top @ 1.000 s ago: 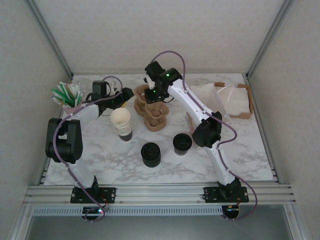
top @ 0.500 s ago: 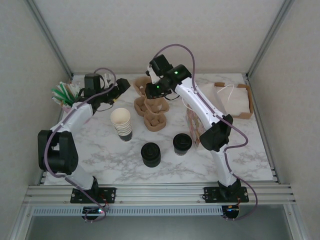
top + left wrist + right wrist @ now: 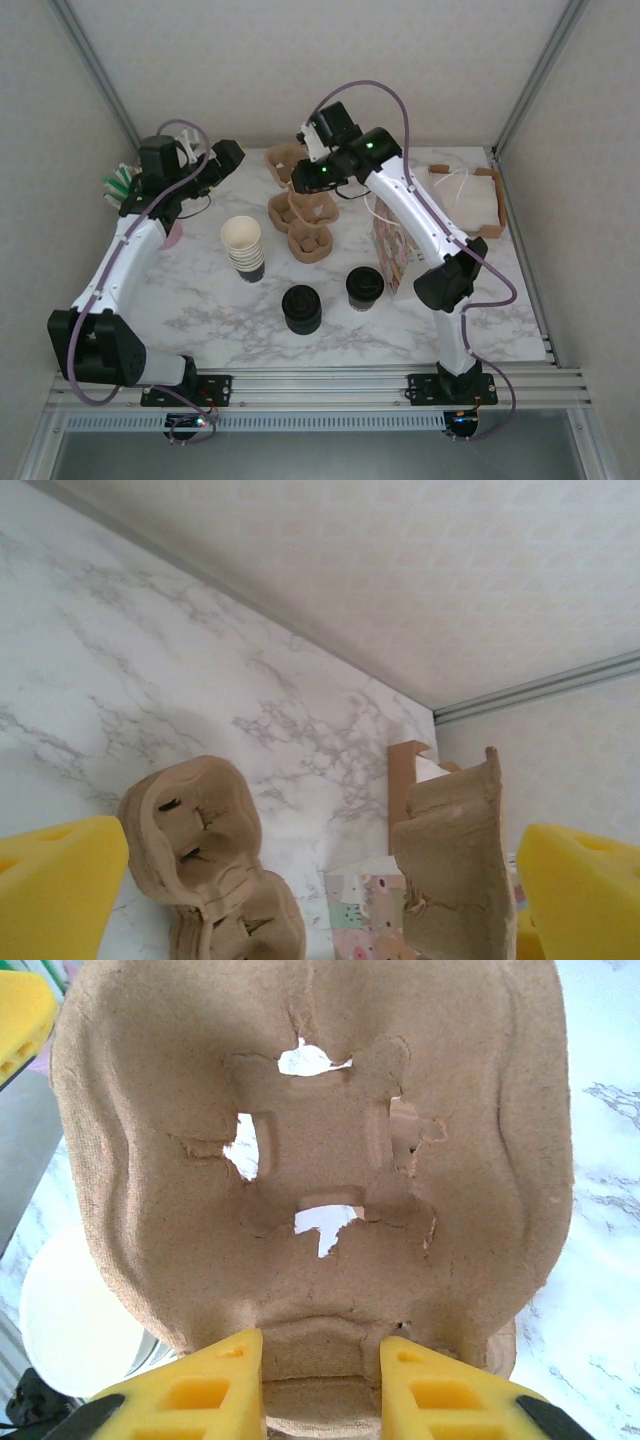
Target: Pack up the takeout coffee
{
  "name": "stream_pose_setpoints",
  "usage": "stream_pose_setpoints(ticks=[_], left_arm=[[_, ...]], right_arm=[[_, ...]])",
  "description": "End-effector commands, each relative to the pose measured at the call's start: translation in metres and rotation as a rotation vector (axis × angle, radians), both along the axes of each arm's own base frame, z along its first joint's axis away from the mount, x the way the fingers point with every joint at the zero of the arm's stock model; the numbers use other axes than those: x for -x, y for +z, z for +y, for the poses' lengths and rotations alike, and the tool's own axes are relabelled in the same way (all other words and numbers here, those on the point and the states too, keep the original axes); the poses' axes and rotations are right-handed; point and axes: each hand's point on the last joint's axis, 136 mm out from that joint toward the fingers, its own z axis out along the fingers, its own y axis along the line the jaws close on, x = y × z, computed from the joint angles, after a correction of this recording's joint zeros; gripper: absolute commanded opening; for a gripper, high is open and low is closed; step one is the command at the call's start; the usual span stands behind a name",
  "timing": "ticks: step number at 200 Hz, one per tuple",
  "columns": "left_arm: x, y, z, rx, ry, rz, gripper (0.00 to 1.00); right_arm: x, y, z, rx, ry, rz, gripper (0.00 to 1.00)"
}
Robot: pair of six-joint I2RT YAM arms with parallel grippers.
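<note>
The takeout coffee (image 3: 364,286), a dark cup with a black lid, stands on the marble near the middle front. My right gripper (image 3: 305,172) (image 3: 322,1385) is raised over the back of the table, shut on the edge of a brown pulp cup carrier (image 3: 284,160) (image 3: 320,1140) that hangs tilted in the air. My left gripper (image 3: 222,156) (image 3: 320,900) is lifted at the back left, open and holding nothing; from its wrist the held carrier (image 3: 455,860) shows at the right.
More carriers (image 3: 300,218) (image 3: 200,860) lie stacked below the right gripper. Cream cups (image 3: 243,248), black lids (image 3: 301,308), a patterned paper bag (image 3: 386,252) (image 3: 365,915), a napkin box (image 3: 470,200) and straws (image 3: 120,185) stand around.
My left gripper opened fully and drew back up and left, away from the carriers. My right gripper lifted one carrier off the stack, toward the back.
</note>
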Motion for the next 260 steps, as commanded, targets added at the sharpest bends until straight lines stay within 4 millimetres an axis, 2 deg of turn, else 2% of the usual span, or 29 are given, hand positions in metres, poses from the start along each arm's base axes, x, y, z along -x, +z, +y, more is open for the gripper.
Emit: stream_pose_setpoints(ticks=[1, 47, 99, 136, 174, 217, 260], left_arm=[[0.013, 0.031, 0.008, -0.013, 0.030, -0.054, 1.00], [0.031, 0.049, 0.009, -0.015, 0.038, -0.080, 1.00], [0.044, 0.051, 0.008, -0.004, 0.034, -0.078, 1.00], [0.049, 0.045, -0.001, 0.005, 0.006, -0.064, 1.00], [0.052, 0.045, -0.024, 0.009, -0.043, -0.062, 0.99], [0.051, 0.045, -0.055, 0.010, -0.100, -0.060, 0.97], [0.055, 0.046, -0.108, 0.009, -0.205, -0.058, 0.94]], right_arm=[[0.014, 0.035, -0.002, -0.081, 0.011, -0.041, 0.28], [0.036, 0.069, -0.009, -0.166, 0.033, -0.061, 0.29], [0.057, 0.099, -0.027, -0.215, 0.030, -0.103, 0.29], [0.069, 0.115, -0.044, -0.221, 0.010, -0.138, 0.30], [0.079, 0.124, -0.065, -0.196, -0.027, -0.171, 0.30], [0.099, 0.145, -0.093, -0.202, -0.059, -0.230, 0.31], [0.110, 0.151, -0.129, -0.137, -0.133, -0.286, 0.32]])
